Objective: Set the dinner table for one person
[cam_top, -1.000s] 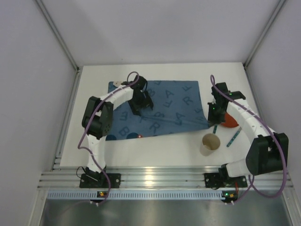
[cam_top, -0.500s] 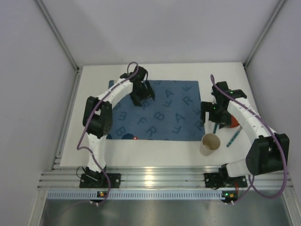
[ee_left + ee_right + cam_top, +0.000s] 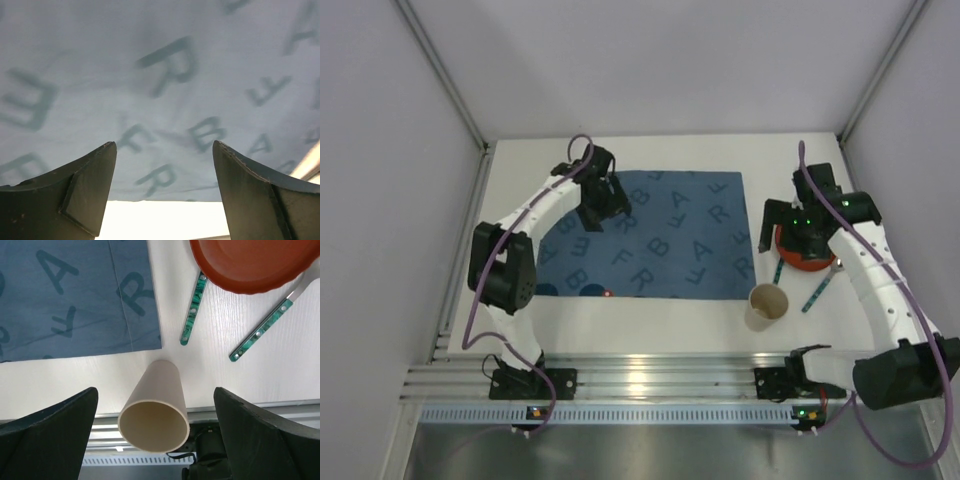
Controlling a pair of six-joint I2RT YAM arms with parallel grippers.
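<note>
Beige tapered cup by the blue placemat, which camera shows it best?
The right wrist view: the beige tapered cup sits large, with its rim and wall clear. The top external view shows it small and from above; the left wrist view misses it.

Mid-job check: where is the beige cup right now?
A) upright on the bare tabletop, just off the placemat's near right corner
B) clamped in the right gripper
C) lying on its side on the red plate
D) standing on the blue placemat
A: the beige cup stands upright on the white tabletop, just beyond the near right corner of the blue placemat and not on it.
</note>
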